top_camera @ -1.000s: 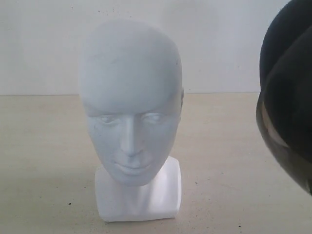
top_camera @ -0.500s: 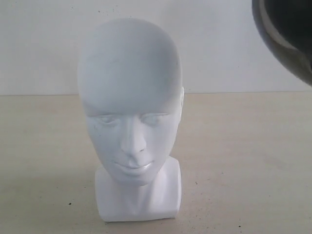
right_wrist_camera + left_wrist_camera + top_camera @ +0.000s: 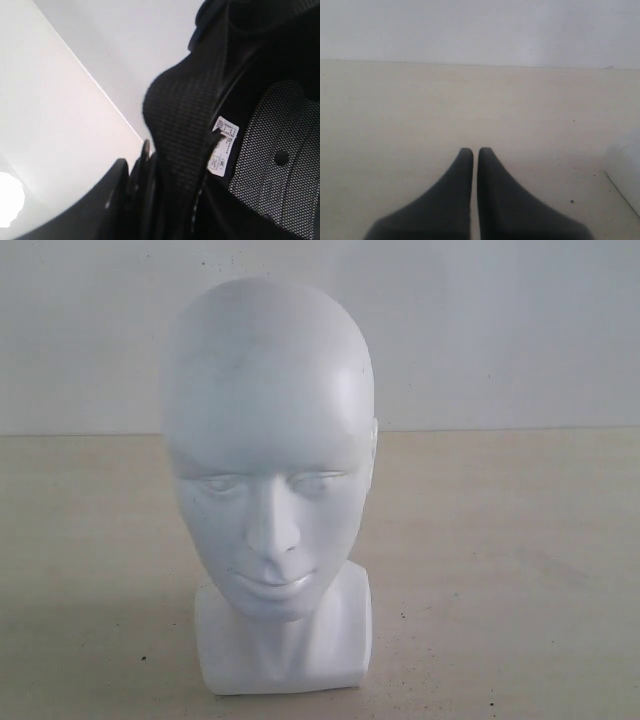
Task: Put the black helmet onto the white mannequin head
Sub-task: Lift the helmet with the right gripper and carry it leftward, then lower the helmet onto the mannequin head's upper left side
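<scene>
a: is the black helmet (image 3: 240,125) on the white mannequin head (image 3: 268,440) yet?
b: no, the head is bare. the right end effector (image 3: 136,182) seems clamped on the helmet's rim, aloft, outside the exterior view.
a: obstacles?
b: none showing. the left end effector (image 3: 475,150) sits closed and empty over the bench (image 3: 500,570), beside the head's base.

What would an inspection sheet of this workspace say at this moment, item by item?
Surface: beige table with small dark specks.
Job's things: white mannequin head upright on its base, facing the exterior camera, nothing on top; black helmet not in the exterior view, seen only close up in the right wrist view, its inside and white label showing.
Clutter: nothing seen.
Grippers: left gripper over the table, jaws almost together, holding nothing; right gripper closed on the helmet's rim.
Cables: nothing seen.
Surroundings: plain white wall behind the table.
</scene>
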Motion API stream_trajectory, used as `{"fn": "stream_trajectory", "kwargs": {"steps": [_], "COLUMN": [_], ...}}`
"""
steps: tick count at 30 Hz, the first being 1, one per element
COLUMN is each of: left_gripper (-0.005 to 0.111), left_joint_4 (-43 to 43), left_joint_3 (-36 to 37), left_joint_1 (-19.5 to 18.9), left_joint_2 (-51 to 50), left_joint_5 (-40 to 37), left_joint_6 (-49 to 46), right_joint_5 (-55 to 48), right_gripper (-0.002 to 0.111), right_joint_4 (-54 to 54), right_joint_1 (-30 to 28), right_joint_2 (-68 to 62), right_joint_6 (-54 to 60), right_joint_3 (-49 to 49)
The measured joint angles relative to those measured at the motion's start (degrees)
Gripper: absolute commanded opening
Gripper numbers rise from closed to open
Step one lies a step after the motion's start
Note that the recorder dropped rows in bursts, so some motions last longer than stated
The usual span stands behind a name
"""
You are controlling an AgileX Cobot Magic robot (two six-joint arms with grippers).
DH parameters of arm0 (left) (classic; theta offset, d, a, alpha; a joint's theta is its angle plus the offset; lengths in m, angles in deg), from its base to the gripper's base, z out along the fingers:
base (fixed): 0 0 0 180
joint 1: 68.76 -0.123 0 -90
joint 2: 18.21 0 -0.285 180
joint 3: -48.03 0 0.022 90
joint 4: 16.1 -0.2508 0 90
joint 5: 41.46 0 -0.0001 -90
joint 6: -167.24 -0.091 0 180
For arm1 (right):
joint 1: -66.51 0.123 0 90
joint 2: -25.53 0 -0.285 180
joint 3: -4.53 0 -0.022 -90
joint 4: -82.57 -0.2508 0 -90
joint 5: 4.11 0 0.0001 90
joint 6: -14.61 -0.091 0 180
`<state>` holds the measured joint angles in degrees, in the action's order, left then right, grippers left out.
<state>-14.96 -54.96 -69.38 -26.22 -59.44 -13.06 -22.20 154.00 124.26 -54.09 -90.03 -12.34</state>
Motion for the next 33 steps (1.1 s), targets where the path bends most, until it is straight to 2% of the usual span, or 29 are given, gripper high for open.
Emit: {"fn": "stream_trajectory", "kwargs": {"steps": [11,16,21,33], "left_gripper": [0.004,0.004,0.004,0.004], "left_joint_4": [0.0,0.0,0.0,0.0], "left_joint_3": [0.0,0.0,0.0,0.0], "left_joint_1": [0.0,0.0,0.0,0.0], "left_joint_2": [0.0,0.0,0.0,0.0], "left_joint_5": [0.0,0.0,0.0,0.0], "left_joint_6": [0.0,0.0,0.0,0.0], "right_joint_5": [8.77,12.84,18.09,18.09], "right_gripper": [0.0,0.0,0.0,0.0], "right_joint_4": [0.98,0.05,-7.68,-11.63], "right_joint_1": [0.0,-0.27,-2.57,-3.33], "right_joint_2": [-13.55,-18.02,-20.0,-20.12], "right_joint_6": [-9.01,-15.47,-16.28,-15.19], "right_joint_3": [-11.82,-13.2,-13.44,-13.79]}}
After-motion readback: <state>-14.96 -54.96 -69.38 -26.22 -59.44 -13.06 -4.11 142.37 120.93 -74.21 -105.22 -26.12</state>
